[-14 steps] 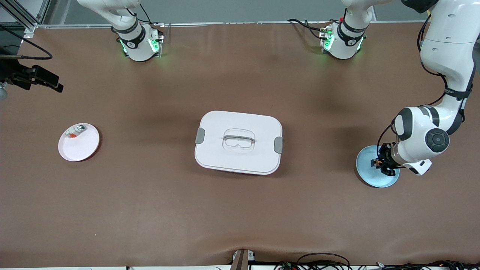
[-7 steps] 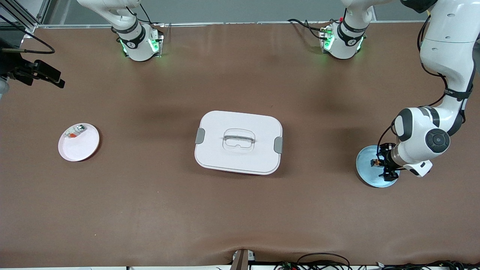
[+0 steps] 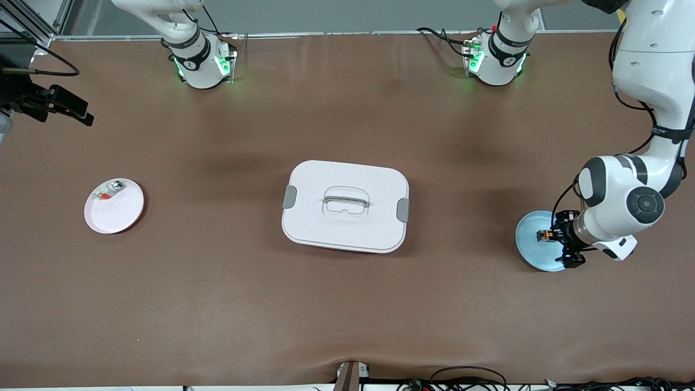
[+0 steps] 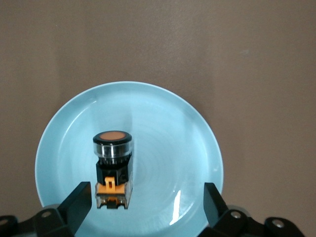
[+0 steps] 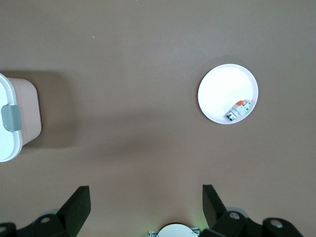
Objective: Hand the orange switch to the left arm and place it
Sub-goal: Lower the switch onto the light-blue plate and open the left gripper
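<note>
Released the orange switch [image 4: 113, 168] onto the blue plate [image 4: 197, 143], left gripper [image 4: 145, 207] spread wide, right gripper [image 5: 145, 207] likewise agape aloft; risked clipping it withdrawing.

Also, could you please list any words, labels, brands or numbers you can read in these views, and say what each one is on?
None can be read.
Left arm: a small dark mark on the forearm, too small to read.
Both arm bases: a round black mark, too small to read.
Orange switch, blue plate, box, pink plate: no text visible.
</note>
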`<action>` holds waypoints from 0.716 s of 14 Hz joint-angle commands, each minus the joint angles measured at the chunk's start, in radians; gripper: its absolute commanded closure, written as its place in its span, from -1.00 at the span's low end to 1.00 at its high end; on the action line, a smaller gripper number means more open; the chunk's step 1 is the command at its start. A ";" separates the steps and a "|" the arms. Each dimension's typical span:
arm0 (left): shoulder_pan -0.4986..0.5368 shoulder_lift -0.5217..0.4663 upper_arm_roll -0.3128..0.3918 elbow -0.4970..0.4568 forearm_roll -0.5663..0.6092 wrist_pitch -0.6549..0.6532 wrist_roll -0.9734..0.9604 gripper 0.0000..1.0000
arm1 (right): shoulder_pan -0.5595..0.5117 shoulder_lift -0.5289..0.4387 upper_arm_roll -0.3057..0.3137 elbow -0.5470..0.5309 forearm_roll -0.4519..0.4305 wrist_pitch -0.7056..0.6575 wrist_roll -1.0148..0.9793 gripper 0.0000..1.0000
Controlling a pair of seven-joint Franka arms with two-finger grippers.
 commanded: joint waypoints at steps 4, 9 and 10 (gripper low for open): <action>-0.036 -0.114 -0.007 -0.063 0.005 -0.034 0.350 -1.00 | -0.011 -0.054 0.006 -0.064 0.004 0.052 0.012 -1.00; -0.079 -0.180 0.005 -0.122 -0.127 -0.037 0.855 -1.00 | -0.011 -0.054 0.001 -0.057 0.002 0.083 0.012 -1.00; -0.088 -0.189 0.005 -0.123 -0.128 -0.037 0.904 -1.00 | -0.011 -0.054 0.001 -0.057 0.002 0.083 0.015 -1.00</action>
